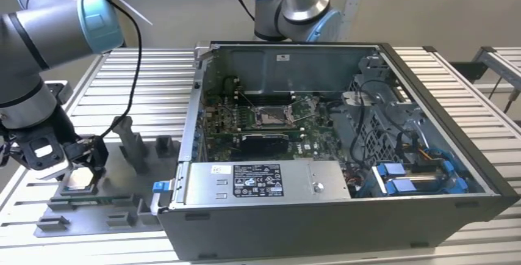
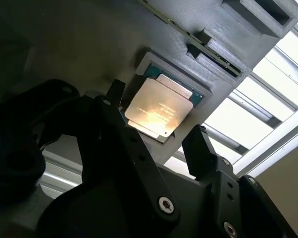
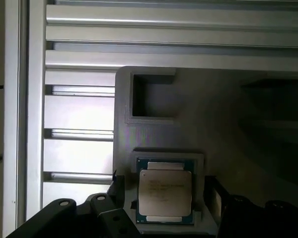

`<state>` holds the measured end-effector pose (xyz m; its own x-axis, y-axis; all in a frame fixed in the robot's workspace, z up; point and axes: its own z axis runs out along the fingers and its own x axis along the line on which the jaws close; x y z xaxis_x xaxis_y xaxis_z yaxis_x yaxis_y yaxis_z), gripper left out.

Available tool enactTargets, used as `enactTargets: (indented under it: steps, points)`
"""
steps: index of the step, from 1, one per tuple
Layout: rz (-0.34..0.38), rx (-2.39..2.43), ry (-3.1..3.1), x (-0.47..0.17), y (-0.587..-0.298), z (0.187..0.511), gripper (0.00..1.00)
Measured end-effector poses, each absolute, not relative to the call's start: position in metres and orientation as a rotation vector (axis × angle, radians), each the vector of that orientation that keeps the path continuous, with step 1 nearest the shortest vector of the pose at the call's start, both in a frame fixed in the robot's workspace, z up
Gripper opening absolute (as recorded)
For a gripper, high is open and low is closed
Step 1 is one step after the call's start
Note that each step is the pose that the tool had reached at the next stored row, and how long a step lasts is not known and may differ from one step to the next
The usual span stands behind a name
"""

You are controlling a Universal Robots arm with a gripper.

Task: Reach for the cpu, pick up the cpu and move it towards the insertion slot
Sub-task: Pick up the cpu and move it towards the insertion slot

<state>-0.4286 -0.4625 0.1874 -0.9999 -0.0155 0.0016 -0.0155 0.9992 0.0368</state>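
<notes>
The cpu [image 3: 165, 192] is a small silvery square chip lying flat in a recess of the grey plastic fixture [image 3: 223, 114]. In both wrist views my gripper [image 3: 166, 197] stands open right over it, with one dark finger on each side and a gap to the chip's edges. The second wrist view shows the cpu [image 2: 161, 106] between the fingertips [image 2: 116, 92]. At the exterior view's left, the gripper [image 1: 75, 166] hangs low over the cpu [image 1: 80, 179]. The insertion slot [image 1: 271, 116] sits on the green board inside the open computer case, far off toward that view's right.
The open computer case [image 1: 488, 173] fills the middle and right, with a white-labelled metal box [image 1: 252, 182] at its front. Upright posts [image 1: 132, 143] rise from the fixture close to my gripper. A second arm [image 1: 293, 5] stands behind the case. Slatted metal table [image 1: 155, 88] lies around.
</notes>
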Motion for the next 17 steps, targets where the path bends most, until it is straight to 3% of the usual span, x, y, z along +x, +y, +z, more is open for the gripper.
enactTargets:
  steps: [17]
  points:
    - [-0.058,0.024,-3.139,-0.4286,-0.4667,0.1832,1.0]
